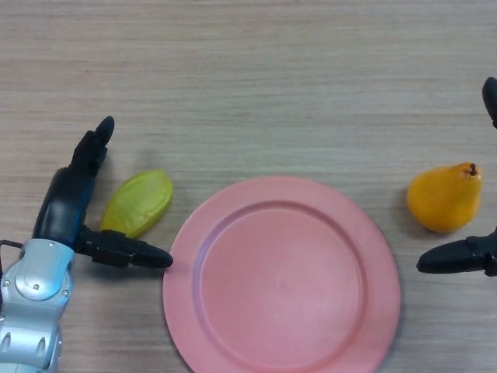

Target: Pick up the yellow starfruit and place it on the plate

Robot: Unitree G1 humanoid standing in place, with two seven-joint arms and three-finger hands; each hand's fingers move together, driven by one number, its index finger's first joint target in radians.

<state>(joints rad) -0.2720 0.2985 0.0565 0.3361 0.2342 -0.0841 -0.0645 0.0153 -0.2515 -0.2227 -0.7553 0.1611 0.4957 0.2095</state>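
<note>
The yellow-green starfruit [138, 202] lies on the wooden table just left of the pink plate [233, 326]. My left hand [66, 203] sits around the starfruit's left side, open: its fingers reach up past the fruit's far end and its thumb points right below the fruit, towards the plate's rim. It does not hold the fruit. My right hand [466, 255] shows at the right edge, open, with one digit below the pear and another tip higher up at the edge. The plate holds nothing.
An orange-yellow pear [444, 197] lies on the table right of the plate, between the parts of my right hand. The wooden table stretches beyond the plate to the far side.
</note>
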